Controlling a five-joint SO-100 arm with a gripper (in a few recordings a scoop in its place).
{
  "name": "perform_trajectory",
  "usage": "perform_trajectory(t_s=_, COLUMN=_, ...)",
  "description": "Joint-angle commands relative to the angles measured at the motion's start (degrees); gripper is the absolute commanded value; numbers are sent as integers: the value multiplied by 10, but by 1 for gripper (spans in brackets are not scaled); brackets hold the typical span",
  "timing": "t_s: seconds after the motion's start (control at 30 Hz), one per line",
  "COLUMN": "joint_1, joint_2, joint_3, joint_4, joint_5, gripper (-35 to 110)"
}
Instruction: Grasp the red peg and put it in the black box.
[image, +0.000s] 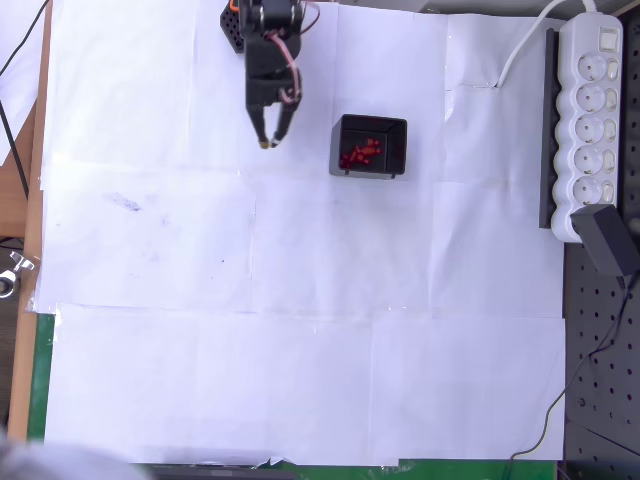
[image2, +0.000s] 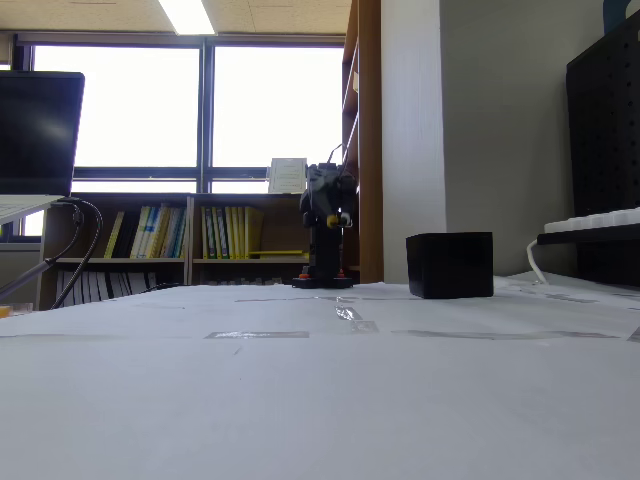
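Kim: White paper sheets taped over the surface (image: 300, 380), windows and bookshelves behind. Where's the red peg?

Lee: Can't pin down a lone one. Bunch of red pegs (image: 360, 153) already sits in the black box (image: 398, 130), toward its left side in the overhead view. Nothing red loose on the paper that I can make out. Tiny yellowish speck (image: 266, 145) right at the tips, too small to call.

Kim: Fingers?

Lee: Gripper (image: 270, 141) points forward over the paper, left of the box, apart from it. Fingers converge at the tips; can't tell if they're clamped on anything or just nearly together.

Kim: Handling?

Lee: Judging by the ones in the box: very light, stiff, probably plastic, far smaller than the box. Not fragile. My guess is it rolls or flicks away if nudged, and could slip or pop out of a skewed pinch. Take it across the middle, square between the pads, tips low to the paper.

Kim: Any labels?

Lee: None readable. Power strip (image: 590, 120) shows no legible brand. Book spines (image2: 160, 232) and the card (image2: 287, 175) on the shelf are too small to read.
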Motion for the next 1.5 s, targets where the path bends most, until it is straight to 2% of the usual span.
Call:
perform_trajectory(t_s=0.0, joint_1=11, joint_2=-11, joint_3=-32, joint_4=-9, joint_5=-3, gripper=0)
perform_trajectory(t_s=0.17, joint_1=-16, joint_2=-70, joint_3=-105, joint_4=-1, joint_5=45, gripper=0)
perform_trajectory(t_s=0.43, joint_1=9, joint_2=-119, joint_3=-124, joint_4=210, joint_5=63, gripper=0)
perform_trajectory(t_s=0.57, joint_1=-1, joint_2=-133, joint_3=-136, joint_4=270, joint_5=113, gripper=0)
perform_trajectory(t_s=0.73, joint_1=-11, joint_2=-162, joint_3=-137, joint_4=276, joint_5=166, gripper=0)
perform_trajectory(t_s=1.47, joint_1=6, joint_2=-184, joint_3=-137, joint_4=308, joint_5=164, gripper=0)
